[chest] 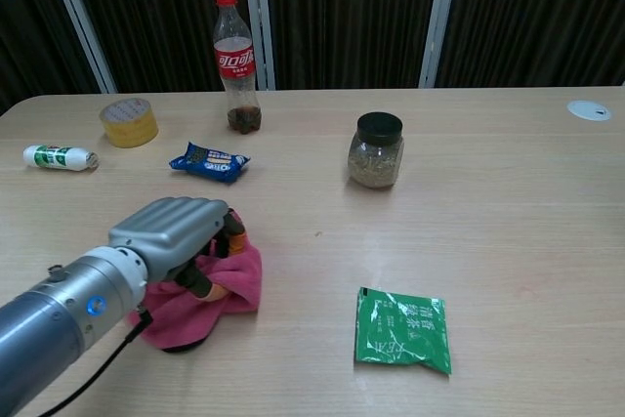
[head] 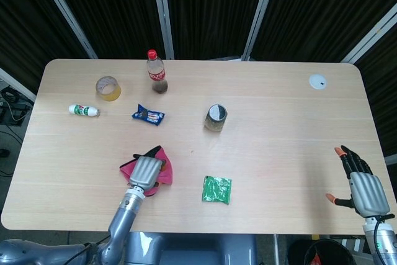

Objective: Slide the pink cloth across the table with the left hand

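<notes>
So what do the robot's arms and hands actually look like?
The left hand has a silver-grey metal back, dark fingers and orange fingertip pads. Its forearm is a grey cylinder with a small blue dot and a thin black cable alongside. The right hand looks the same: silver back, black fingers, orange tips.

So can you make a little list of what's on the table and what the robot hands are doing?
left robot hand: pressing on the pink cloth, fingers curled into it
pink cloth: bunched up, near the table's front edge
right robot hand: fingers spread, holding nothing
green packet: flat, right of the cloth
jar: upright, black lid
cola bottle: upright, at the back
blue snack: behind the cloth
tape roll: back left
</notes>
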